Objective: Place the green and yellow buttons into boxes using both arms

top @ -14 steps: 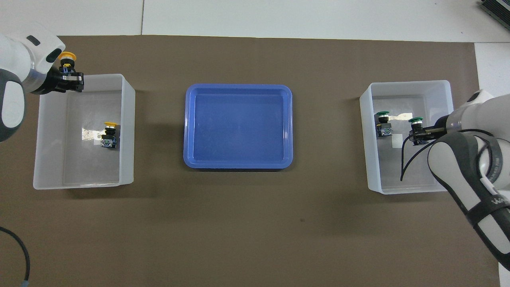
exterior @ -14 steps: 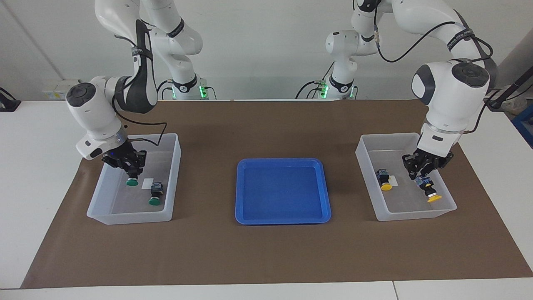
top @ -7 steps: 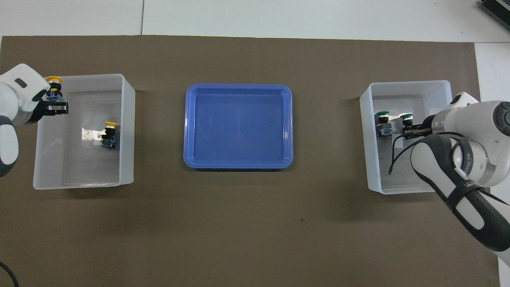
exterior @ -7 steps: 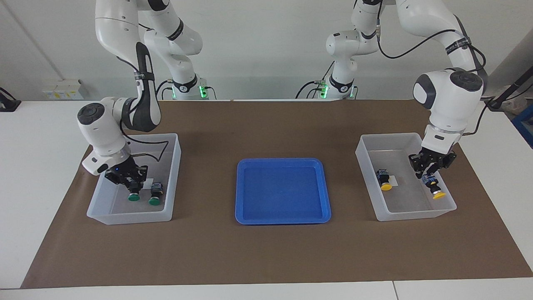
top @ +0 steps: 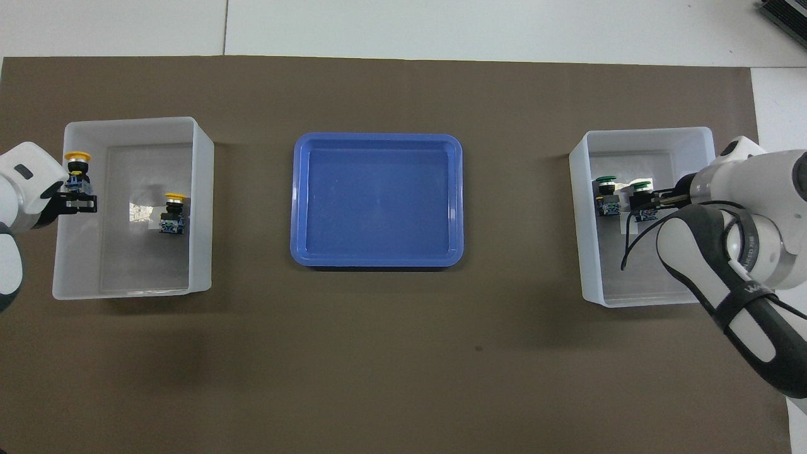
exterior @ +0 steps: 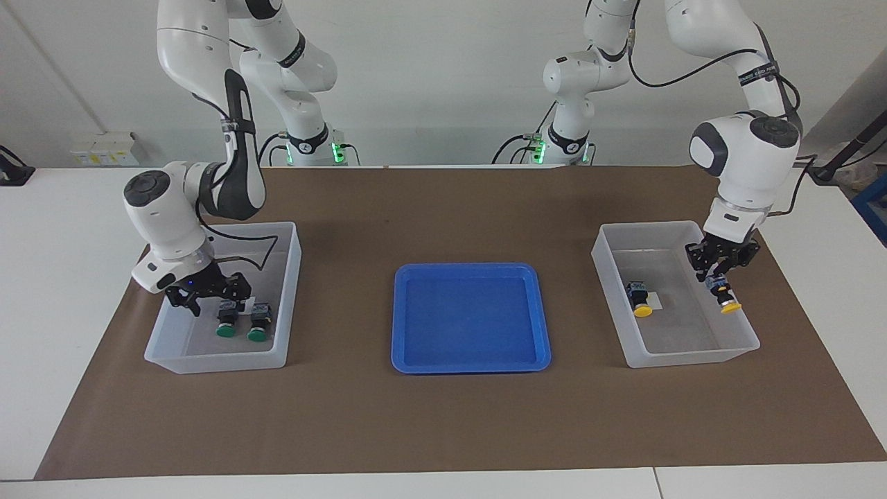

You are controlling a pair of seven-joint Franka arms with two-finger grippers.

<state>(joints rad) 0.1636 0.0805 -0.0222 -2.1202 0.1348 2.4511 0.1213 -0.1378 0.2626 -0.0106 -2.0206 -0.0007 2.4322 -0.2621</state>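
Observation:
Two translucent boxes stand at the table's ends. In the box at the right arm's end, two green buttons lie side by side. My right gripper is open just above the green button that lies farther from the blue tray. In the box at the left arm's end, a yellow button lies on the floor. My left gripper is shut on a second yellow button, at about the height of that box's rim, by its outer wall.
A shallow blue tray sits in the middle of the brown mat with nothing in it. A small white sticker lies on each box floor. The right arm's cable hangs over its box.
The right gripper came down into its box and opened, leaving its green button beside the other one. The left gripper carried its yellow button down to about the height of the box's rim.

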